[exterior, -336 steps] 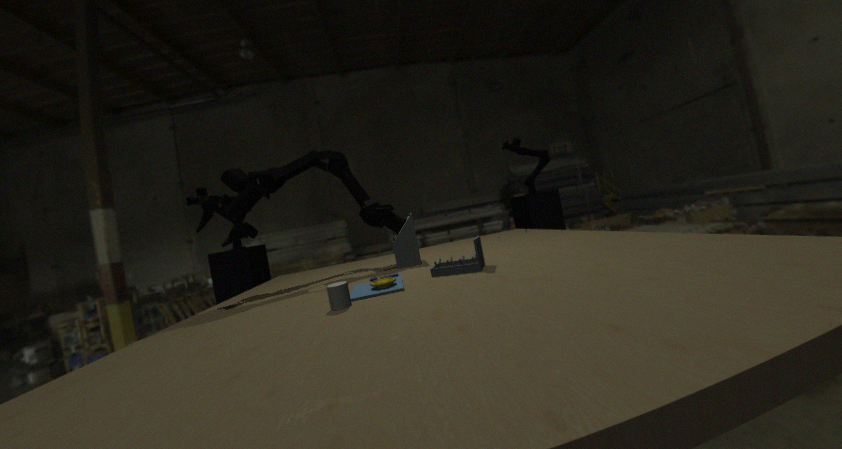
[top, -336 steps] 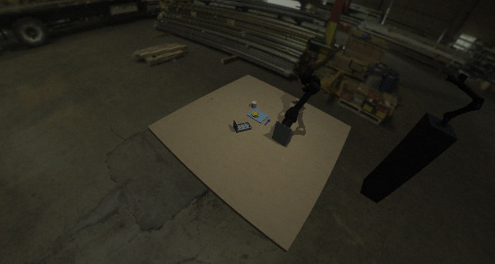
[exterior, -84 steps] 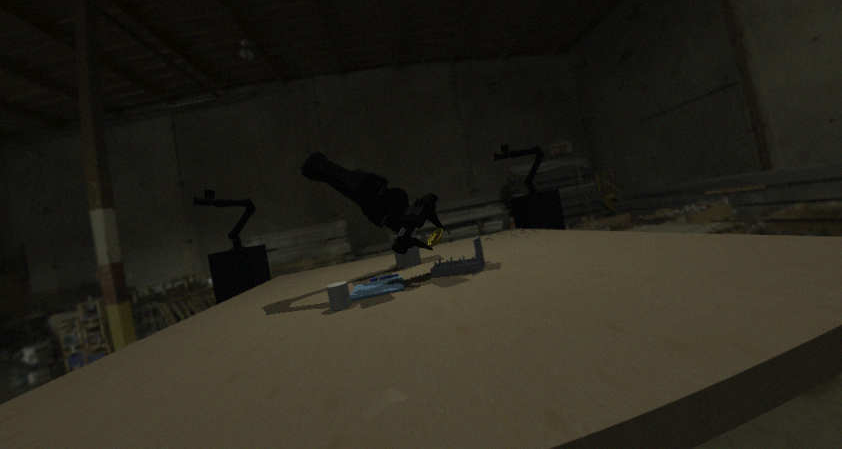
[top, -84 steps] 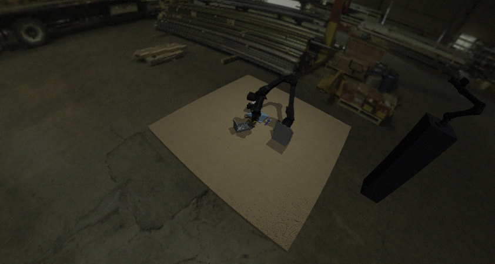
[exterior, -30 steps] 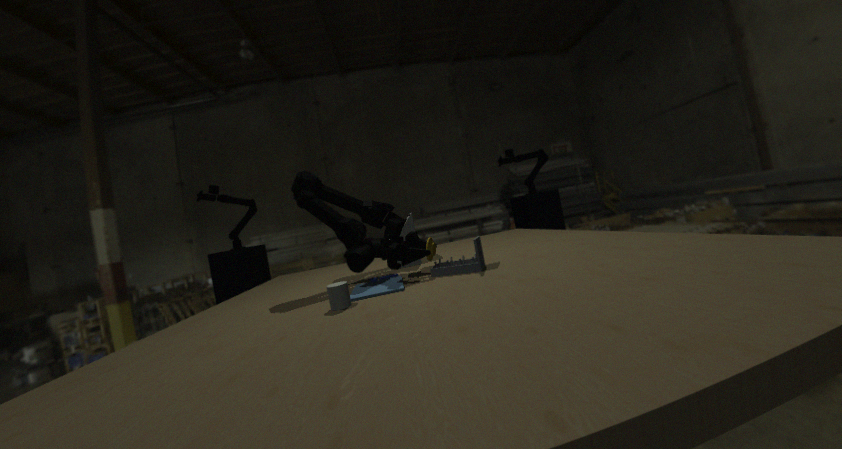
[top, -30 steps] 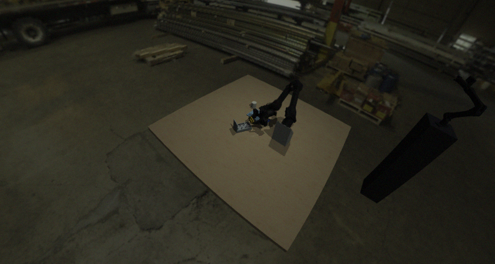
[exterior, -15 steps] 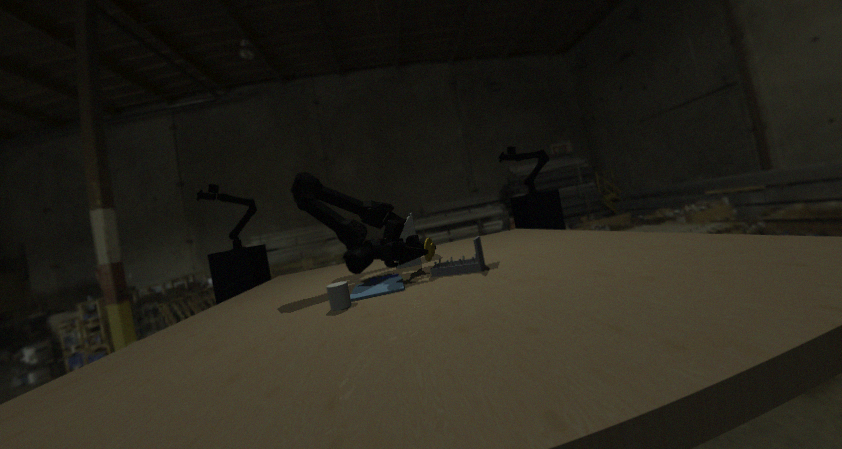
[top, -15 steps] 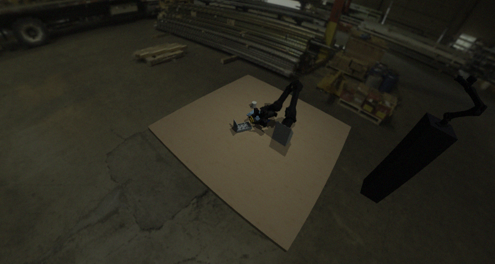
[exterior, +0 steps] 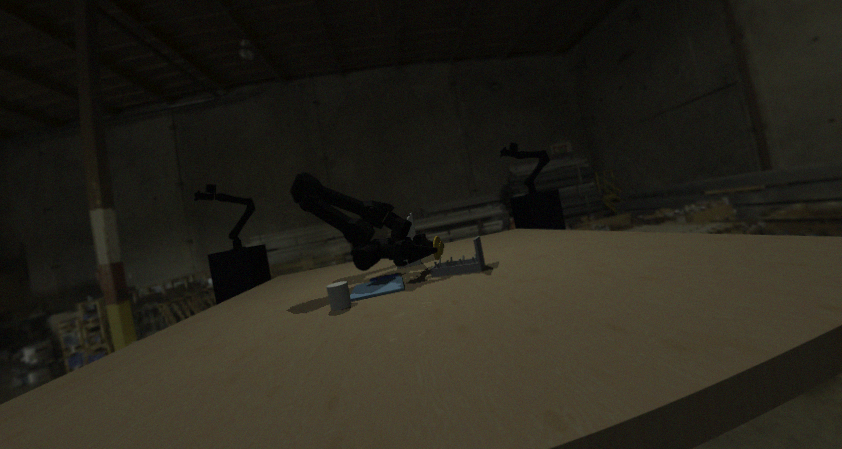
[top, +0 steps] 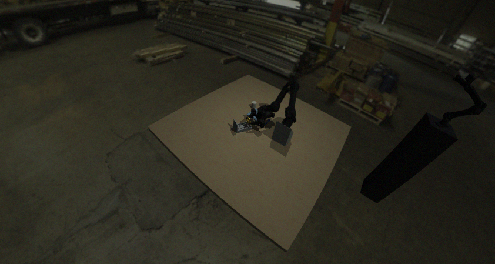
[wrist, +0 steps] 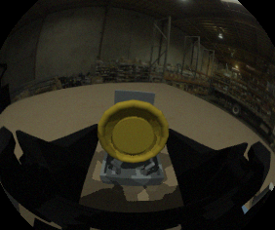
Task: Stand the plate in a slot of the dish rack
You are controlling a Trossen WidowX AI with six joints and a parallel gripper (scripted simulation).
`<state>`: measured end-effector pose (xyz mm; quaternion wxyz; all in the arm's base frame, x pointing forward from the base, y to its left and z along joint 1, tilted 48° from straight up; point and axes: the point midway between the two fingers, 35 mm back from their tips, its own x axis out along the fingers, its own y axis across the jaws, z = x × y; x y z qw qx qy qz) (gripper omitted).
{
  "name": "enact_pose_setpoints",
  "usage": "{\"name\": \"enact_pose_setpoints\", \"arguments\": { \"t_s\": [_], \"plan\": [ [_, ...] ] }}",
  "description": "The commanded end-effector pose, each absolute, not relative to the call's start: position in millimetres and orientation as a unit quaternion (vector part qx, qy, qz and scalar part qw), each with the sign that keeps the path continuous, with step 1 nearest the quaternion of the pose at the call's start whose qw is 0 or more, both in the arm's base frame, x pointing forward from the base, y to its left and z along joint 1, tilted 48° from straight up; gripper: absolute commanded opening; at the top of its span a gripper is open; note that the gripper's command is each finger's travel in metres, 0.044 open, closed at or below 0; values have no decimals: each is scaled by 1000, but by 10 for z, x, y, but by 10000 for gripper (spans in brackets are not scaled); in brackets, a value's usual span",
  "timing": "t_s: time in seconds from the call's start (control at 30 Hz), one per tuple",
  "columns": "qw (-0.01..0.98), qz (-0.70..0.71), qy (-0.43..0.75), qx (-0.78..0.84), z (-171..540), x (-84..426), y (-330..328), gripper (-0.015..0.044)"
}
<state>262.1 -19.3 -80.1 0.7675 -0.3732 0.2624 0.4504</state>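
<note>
The yellow plate [top: 248,120] [exterior: 437,247] [wrist: 133,135] stands close to upright, its round face filling the middle of the wrist view. My gripper [wrist: 133,131] is shut on it, with one dark finger at each side of the rim. The grey dish rack [top: 243,127] [exterior: 458,268] [wrist: 132,180] stands on the table, with small rails and a tall end panel [top: 235,125] [exterior: 478,254] [wrist: 135,95]. The plate is held above the rack's end away from that panel, apart from the rails in the exterior view. The plate hides part of the rack in the wrist view.
A pale grey cylinder [top: 254,104] [exterior: 338,296] stands beside a flat light-blue piece [exterior: 377,288]. A small dark-blue item [exterior: 385,278] shows over the blue piece. A grey block [top: 281,134] is by the arm's base on the wooden table [top: 249,179] [exterior: 530,328].
</note>
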Motion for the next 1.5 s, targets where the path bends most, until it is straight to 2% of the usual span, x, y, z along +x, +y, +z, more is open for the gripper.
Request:
{"name": "enact_pose_setpoints", "arguments": {
  "t_s": [0.0,0.83,1.33,1.47],
  "plan": [
    [768,448,264,-374,-815,2635,-196,0],
    [766,450,264,-374,-1002,2701,-233,0],
    [766,451,263,-375,-1002,2702,-232,394],
    [766,451,263,-375,-1002,2702,-232,400]
  ]
}}
